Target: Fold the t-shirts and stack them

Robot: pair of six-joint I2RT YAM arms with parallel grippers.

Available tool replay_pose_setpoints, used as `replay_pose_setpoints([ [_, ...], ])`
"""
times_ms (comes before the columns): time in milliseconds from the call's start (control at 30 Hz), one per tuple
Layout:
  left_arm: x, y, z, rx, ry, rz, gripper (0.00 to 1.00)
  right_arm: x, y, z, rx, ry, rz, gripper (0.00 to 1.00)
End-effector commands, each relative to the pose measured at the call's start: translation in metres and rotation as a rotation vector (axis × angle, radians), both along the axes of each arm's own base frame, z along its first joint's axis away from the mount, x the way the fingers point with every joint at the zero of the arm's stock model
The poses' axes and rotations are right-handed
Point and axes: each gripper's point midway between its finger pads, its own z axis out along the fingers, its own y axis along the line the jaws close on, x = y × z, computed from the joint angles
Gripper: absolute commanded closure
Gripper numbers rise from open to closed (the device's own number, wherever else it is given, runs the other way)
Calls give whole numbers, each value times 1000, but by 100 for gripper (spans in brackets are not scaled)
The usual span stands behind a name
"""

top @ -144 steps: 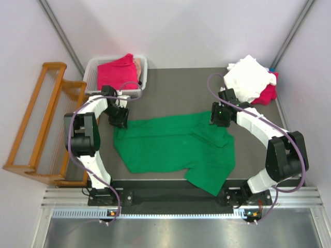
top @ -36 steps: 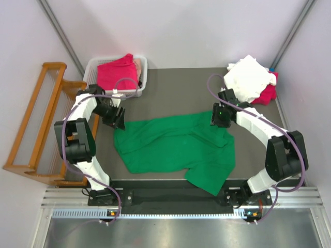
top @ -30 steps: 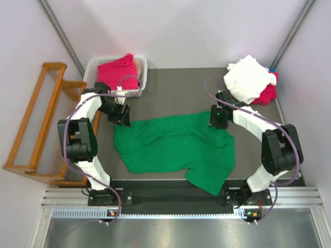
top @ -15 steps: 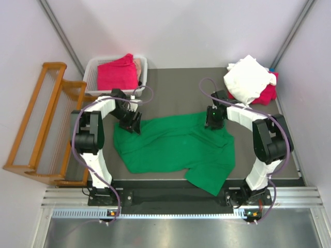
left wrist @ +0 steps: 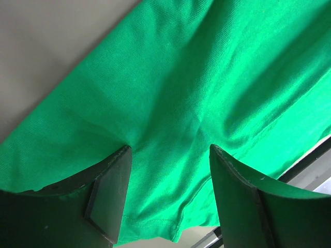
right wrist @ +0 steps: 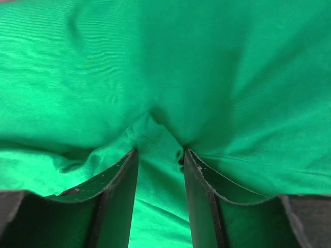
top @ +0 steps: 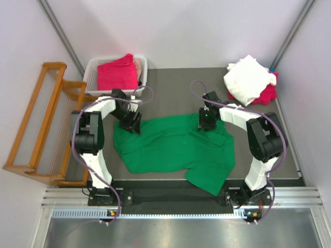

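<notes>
The green t-shirt lies spread out in the middle. On its far left edge the left gripper sits spread wide. On its far right edge the right gripper pinches a fold. Farther back on the right, 1 white t-shirt lies on a red t-shirt.

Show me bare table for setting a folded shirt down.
Best: the far strip of table between the basket and the white t-shirt. A smaller patch lies right of the right arm. The green t-shirt crowds the middle.
</notes>
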Motion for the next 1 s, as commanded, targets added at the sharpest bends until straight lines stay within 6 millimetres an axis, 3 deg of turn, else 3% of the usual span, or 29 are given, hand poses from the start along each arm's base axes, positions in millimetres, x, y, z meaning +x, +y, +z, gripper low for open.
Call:
replay_pose_setpoints([
  [0, 0, 8, -3, 41, -27, 2, 33, 5, 31, -3, 52, -14, 54, 60],
  [67, -2, 9, -4, 47, -26, 2, 33, 5, 35, 1, 52, -21, 65, 61],
  [167, -4, 12, -6, 60, -23, -1, 33, 6, 38, 9, 44, -46, 75, 74],
  [300, -3, 14, -6, 76, -34, -7, 33, -2, 36, 17, -4, -65, 98, 99],
  [433, -5, 18, -6, 93, -33, -11, 33, -26, 24, 17, -79, -61, 117, 100],
  [567, -6, 18, -1, 96, -47, -17, 33, -52, 4, 21, -149, -59, 106, 96],
  [667, -7, 19, 4, 96, -54, -23, 33, -66, -29, 26, -255, -73, 47, 96],
  [733, -7, 20, 6, 101, -58, -25, 33, -79, -39, 29, -269, -63, 34, 78],
  [767, -7, 20, 7, 101, -59, -27, 33, -82, -43, 30, -275, -61, 28, 58],
  [800, -6, 20, 8, 101, -62, -27, 33, -85, -46, 32, -278, -67, 16, 53],
  [967, -6, 20, 8, 103, -57, -27, 33, -89, -48, 38, -269, -69, -2, 49],
])
